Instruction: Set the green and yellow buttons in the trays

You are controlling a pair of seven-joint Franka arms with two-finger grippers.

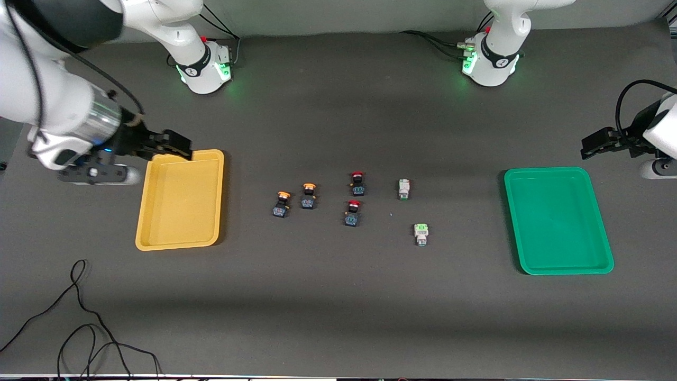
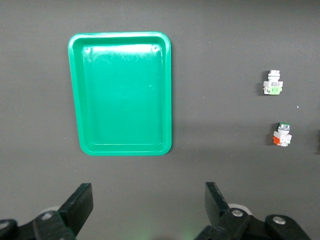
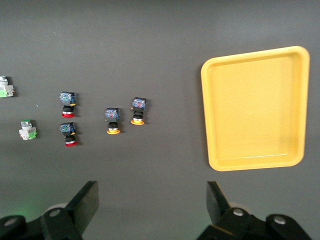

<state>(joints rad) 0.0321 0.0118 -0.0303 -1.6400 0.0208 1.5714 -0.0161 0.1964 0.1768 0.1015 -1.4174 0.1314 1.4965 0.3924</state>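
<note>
Nearest the camera, black cables (image 1: 79,323) are seen on matte dark cloth (image 1: 338,296). Green and yellow buttons (image 1: 421,234) lie mid-table between glossy round-cornered trays (image 1: 180,243), long axes set twelve-to-six. Left gripper (image 1: 595,144) and right gripper (image 1: 177,145) are held wide apart, empty.

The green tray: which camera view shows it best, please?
The left wrist view: the green tray lies whole and large there, seen from straight above, empty. The front view also shows all of it, smaller, at the left arm's end of the table. The right wrist view does not show it.
</note>
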